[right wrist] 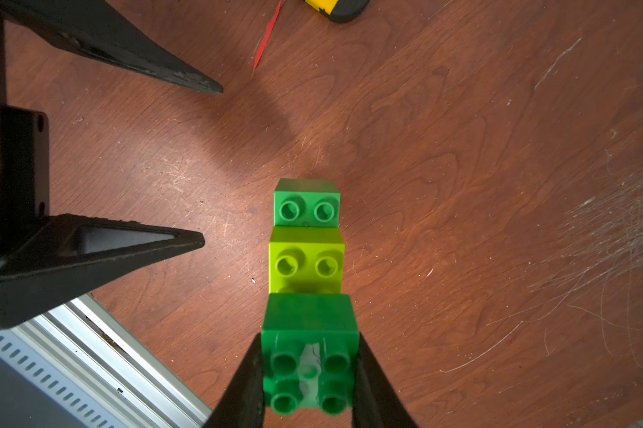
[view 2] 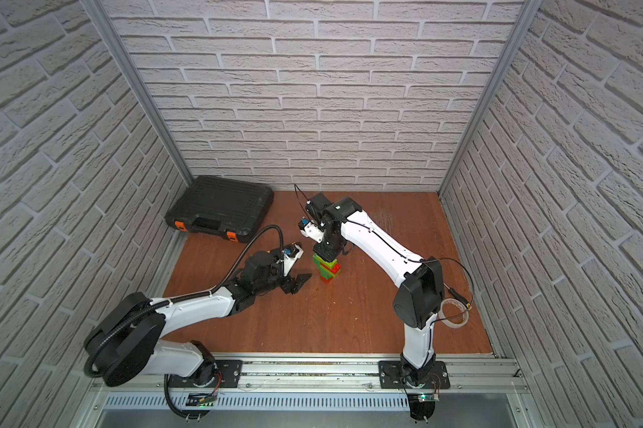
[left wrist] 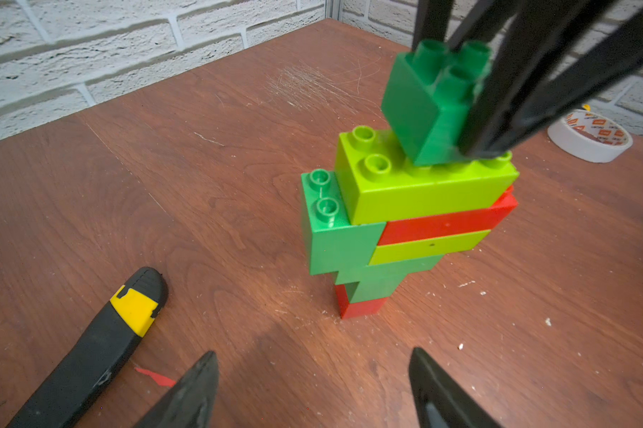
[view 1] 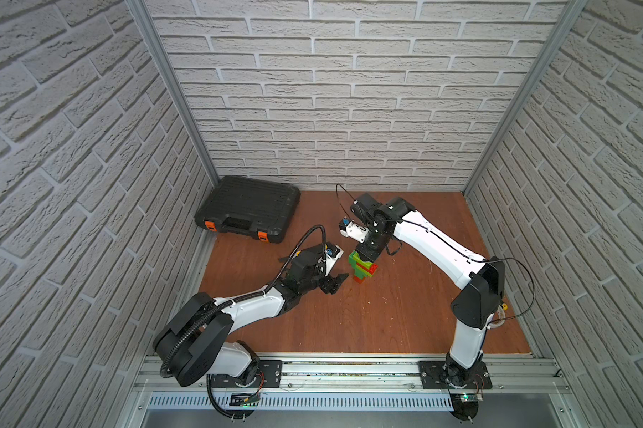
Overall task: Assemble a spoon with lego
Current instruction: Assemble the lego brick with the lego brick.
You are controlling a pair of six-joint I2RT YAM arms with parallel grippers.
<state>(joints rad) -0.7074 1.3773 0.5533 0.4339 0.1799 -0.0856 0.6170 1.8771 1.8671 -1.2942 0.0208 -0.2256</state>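
The spoon (view 1: 362, 267) (view 2: 326, 267) stands on end on the wooden floor: a red brick at the bottom, dark green above it, then lime and red stripes (left wrist: 435, 226), with a long lime brick (left wrist: 423, 185) on top. My right gripper (right wrist: 310, 370) (view 1: 366, 254) is shut on a square dark green lego brick (left wrist: 423, 103) (right wrist: 310, 326). It holds that brick tilted, lower edge on the lime brick's studs. My left gripper (left wrist: 312, 352) (view 1: 336, 283) is open and holds nothing, low beside the stack on its left, a short gap away.
A black-and-yellow utility knife (left wrist: 101, 344) and a red scrap (left wrist: 155, 376) lie on the floor near the left gripper. A roll of white tape (left wrist: 590, 137) (view 2: 455, 313) lies at the right. A black tool case (view 1: 247, 209) fills the back left corner.
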